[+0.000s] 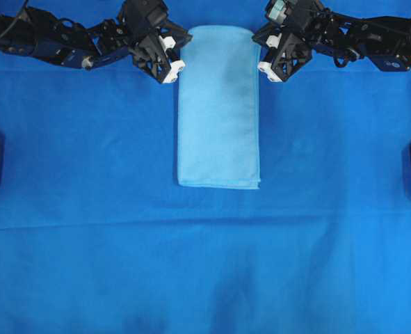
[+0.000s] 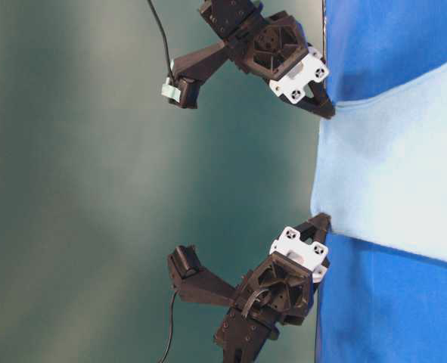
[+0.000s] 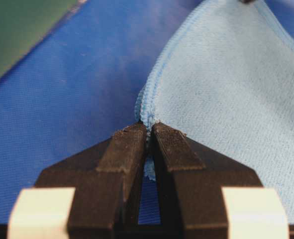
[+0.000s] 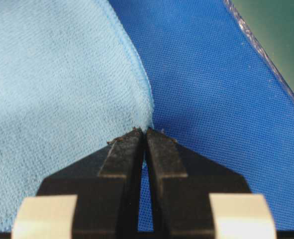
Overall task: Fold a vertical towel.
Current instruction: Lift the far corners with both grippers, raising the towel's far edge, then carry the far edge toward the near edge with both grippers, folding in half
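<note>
Nearest the overhead camera's bottom edge lies the bare deep-blue sheet that covers the whole table, the largest thing here, faintly creased across its width. On it, toward the far side and centred between left and right, lies the towel: a pale sky-blue rectangle with its long axis running near to far, a single layer, its near end a neat hemmed edge and its far end reaching up between the two arms. The left gripper sits at the towel's far left corner and the right gripper at its far right corner. In the left wrist view the left gripper's black jaws are pressed together on the stitched corner of the cloth, a sliver of blue pinched in the slit between them; in the right wrist view the right gripper's jaws are likewise pressed together with the towel's rounded corner caught at their tips. The table-level view shows the cloth drawn up slightly at both pinched corners. The step in hand looks to be carrying the far edge toward the near edge to halve the towel. To do it well, both arms should probably lift just enough for the corners to clear the cloth beneath, travel together at equal pace so the edge stays straight, and set the corners down squarely on the near corners before releasing; uneven motion would likely skew the fold.
</note>
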`<control>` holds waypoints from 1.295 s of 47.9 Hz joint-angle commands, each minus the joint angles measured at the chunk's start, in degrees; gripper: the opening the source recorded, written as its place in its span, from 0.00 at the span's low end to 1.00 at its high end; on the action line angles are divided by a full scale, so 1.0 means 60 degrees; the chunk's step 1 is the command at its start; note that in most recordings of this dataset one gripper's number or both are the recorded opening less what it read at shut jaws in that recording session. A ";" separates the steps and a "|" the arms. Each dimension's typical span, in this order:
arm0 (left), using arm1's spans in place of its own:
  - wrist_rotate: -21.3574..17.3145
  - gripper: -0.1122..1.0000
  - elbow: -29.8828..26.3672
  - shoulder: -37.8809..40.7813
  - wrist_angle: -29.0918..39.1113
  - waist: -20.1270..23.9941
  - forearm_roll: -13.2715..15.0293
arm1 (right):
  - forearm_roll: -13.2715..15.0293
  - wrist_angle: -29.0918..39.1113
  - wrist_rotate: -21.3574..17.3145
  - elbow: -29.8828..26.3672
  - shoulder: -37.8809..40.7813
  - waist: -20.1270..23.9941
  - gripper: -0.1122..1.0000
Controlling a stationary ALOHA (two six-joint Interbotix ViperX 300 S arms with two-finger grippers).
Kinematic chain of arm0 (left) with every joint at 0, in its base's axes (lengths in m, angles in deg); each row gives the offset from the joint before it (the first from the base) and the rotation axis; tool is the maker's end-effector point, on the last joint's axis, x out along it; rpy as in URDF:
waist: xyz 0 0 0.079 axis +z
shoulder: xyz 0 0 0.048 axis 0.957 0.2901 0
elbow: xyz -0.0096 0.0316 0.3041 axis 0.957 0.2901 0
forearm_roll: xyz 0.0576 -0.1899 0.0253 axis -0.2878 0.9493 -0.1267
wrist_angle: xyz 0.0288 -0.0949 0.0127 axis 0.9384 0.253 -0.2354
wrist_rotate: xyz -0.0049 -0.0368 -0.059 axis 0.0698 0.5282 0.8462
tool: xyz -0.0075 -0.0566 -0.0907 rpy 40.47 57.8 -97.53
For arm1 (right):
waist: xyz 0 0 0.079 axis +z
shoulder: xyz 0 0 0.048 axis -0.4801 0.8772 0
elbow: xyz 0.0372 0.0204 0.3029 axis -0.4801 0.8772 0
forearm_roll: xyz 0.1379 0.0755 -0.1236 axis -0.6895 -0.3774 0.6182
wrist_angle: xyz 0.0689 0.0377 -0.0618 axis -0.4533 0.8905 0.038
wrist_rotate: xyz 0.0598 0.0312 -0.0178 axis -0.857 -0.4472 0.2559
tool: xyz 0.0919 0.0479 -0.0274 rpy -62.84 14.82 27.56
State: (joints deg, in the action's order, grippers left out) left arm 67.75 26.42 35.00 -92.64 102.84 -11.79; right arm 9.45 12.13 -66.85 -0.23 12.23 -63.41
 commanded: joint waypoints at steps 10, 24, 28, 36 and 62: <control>-0.0015 0.13 0.0132 -0.0645 0.0103 -0.0220 0.0000 | 0.0029 0.0073 -0.0044 -0.0073 -0.0791 0.0044 0.12; -0.0029 0.13 0.0674 -0.1772 0.0220 -0.0659 -0.0015 | 0.0015 0.1040 -0.0044 0.0073 -0.2241 0.0513 0.12; -0.0029 0.13 0.0835 -0.2212 0.0410 -0.0894 -0.0015 | 0.0029 0.1216 -0.0044 0.0146 -0.2622 0.0776 0.12; -0.0015 0.13 0.1143 -0.2988 0.0908 -0.1436 -0.0015 | -0.0015 0.1348 -0.0146 0.0483 -0.3149 0.1377 0.12; 0.0454 0.13 0.1860 -0.3076 0.1714 -0.3867 -0.0015 | -0.0557 0.1802 -0.0718 0.1348 -0.3281 0.3779 0.12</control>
State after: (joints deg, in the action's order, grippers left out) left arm 70.03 37.84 16.64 -82.18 81.31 -11.88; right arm 6.29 23.21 -70.46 7.95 -7.29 -41.70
